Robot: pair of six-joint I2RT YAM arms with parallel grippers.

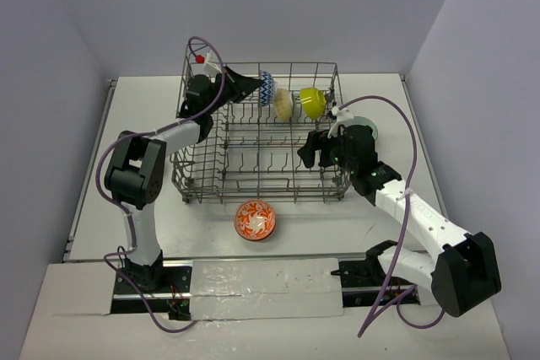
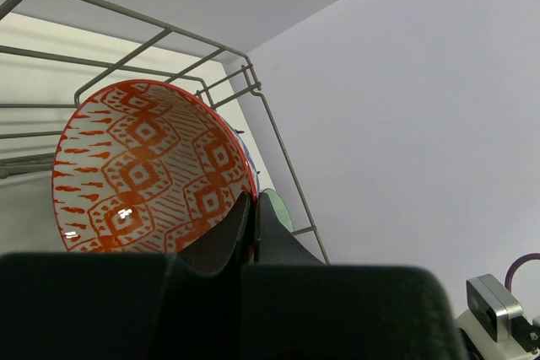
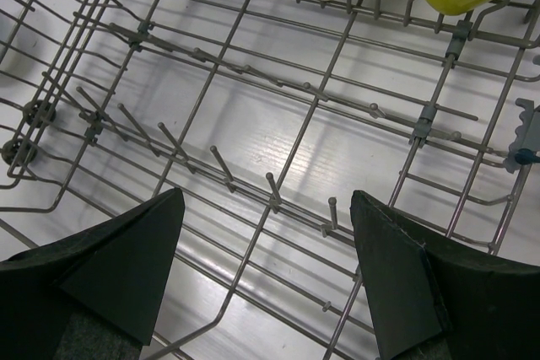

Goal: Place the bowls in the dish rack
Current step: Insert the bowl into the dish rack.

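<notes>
Left fingers (image 2: 251, 229) fill the near edge of the wrist view. They are pinched shut on the rim of the red-white bowl (image 2: 143, 166), one finger inside the wall and one outside. The bowl hangs tipped on edge, its patterned hollow facing the camera, over the far middle part of the dish rack (image 1: 278, 64).

It looks like glazed ceramic, so it is probably stiff, slick, fairly heavy for a thin rim pinch, and liable to chip against wire. A hold on the rim alone may let it pivot, so setting it between the tines calls for a slow descent.

Just beside it along the far row stand the pale yellow bowl (image 1: 283, 105) and the lime bowl (image 1: 312, 103), both on edge.

The orange bowl (image 1: 255, 219) sits upright on the bench (image 1: 354, 217), near the rack's front side but apart from it. Its open rim is the obvious place to take hold.

The right fingers (image 3: 118, 267) are spread wide and hold nothing. They hover above bare tines at the rack's near right.
</notes>
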